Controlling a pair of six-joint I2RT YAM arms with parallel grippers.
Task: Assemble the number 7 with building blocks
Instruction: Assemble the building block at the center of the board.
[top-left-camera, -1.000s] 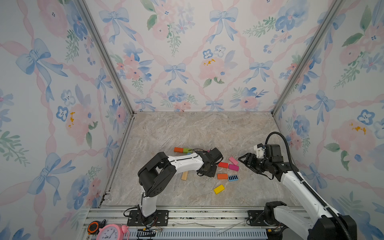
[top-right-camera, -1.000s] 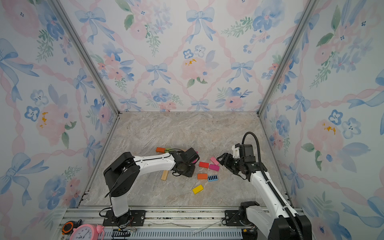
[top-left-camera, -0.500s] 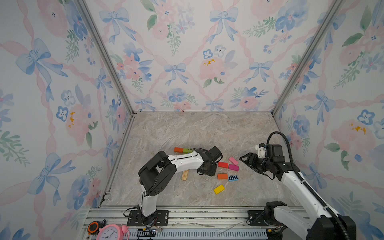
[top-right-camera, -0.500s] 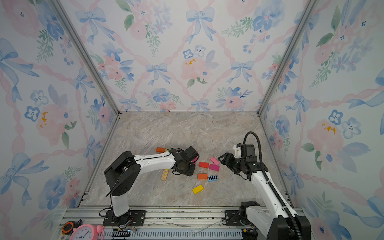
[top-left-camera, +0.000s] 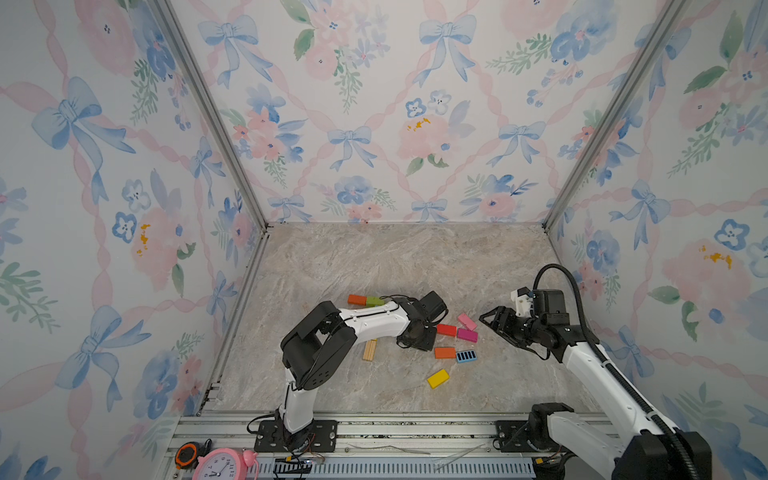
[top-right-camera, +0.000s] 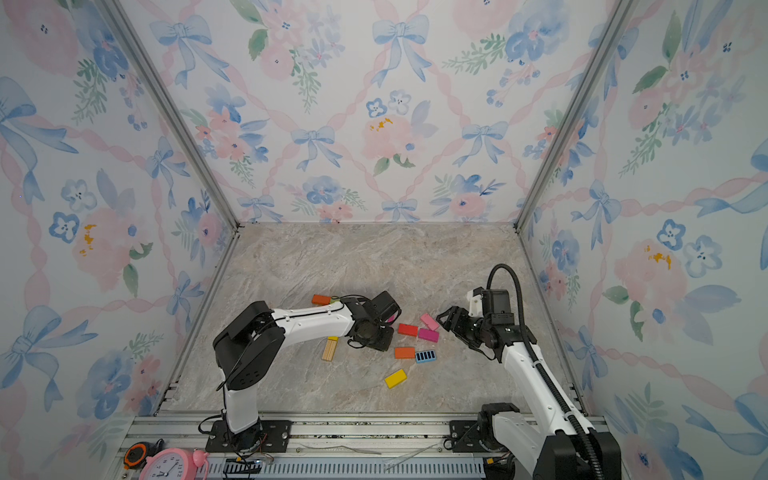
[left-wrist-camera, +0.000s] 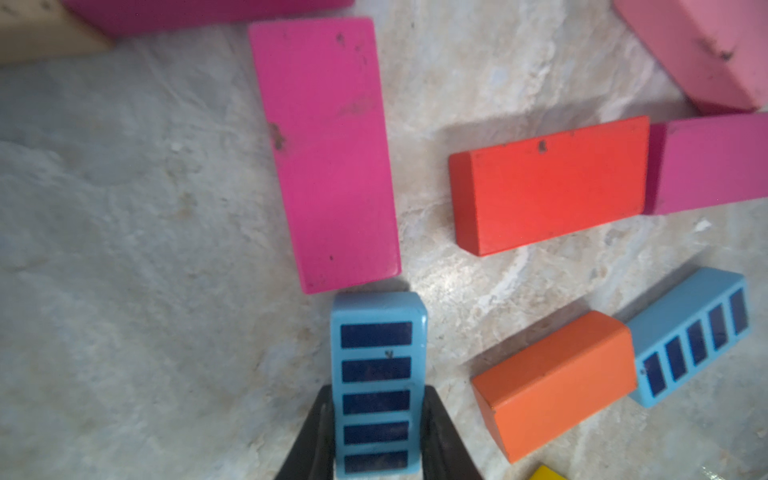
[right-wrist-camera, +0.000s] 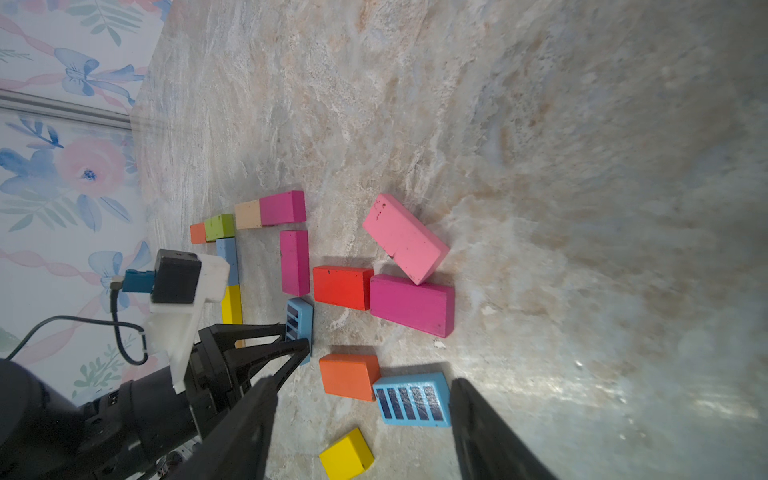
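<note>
Marbled stone counter (left-wrist-camera: 124, 249) under everything. Left tool (left-wrist-camera: 376, 399) pinches a light-blue, dark-striped rectangular wooden block (left-wrist-camera: 376, 328), whose free end beyond the tips almost meets the flat magenta rectangular block (left-wrist-camera: 328, 153); I'd line their sides up flush, press down, then release. Right tool (top-left-camera: 494, 322) hangs spread, empty

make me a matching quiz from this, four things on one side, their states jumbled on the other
Things
1. left gripper
2. right gripper
3. red block
4. lined wood block

States
A. open, holding nothing
B. end to end against a magenta block
C. shut on a striped blue block
D. lying end to end against a yellow block beside the left arm

Pairs: 1-C, 2-A, 3-B, 4-D
</note>
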